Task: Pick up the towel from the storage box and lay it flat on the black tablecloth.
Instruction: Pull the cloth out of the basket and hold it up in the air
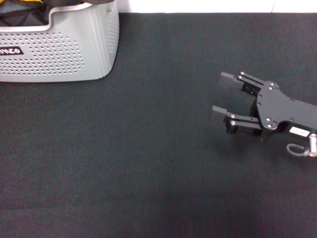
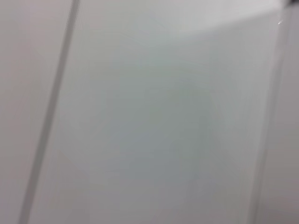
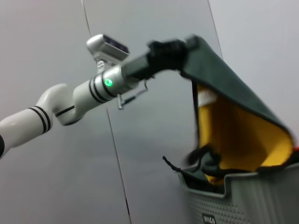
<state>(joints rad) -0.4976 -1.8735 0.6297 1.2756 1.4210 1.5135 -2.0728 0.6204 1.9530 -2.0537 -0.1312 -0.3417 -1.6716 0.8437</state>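
The left gripper (image 3: 170, 49) holds the towel (image 3: 233, 135) by one corner, high above the storage box (image 3: 243, 198), with the cloth's lower end still in the box; at middle right of the head view, the right gripper (image 1: 224, 94) waits wide open over the black tablecloth (image 1: 148, 163).

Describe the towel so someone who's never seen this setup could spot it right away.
Find the grey plastic basket with perforated walls at the far left corner of the black tablecloth. The left gripper holds a cloth up above it, its lower end hanging into the basket. That is the towel: bright orange-yellow inside, dark grey outside, unlike the dark things lying in the basket.
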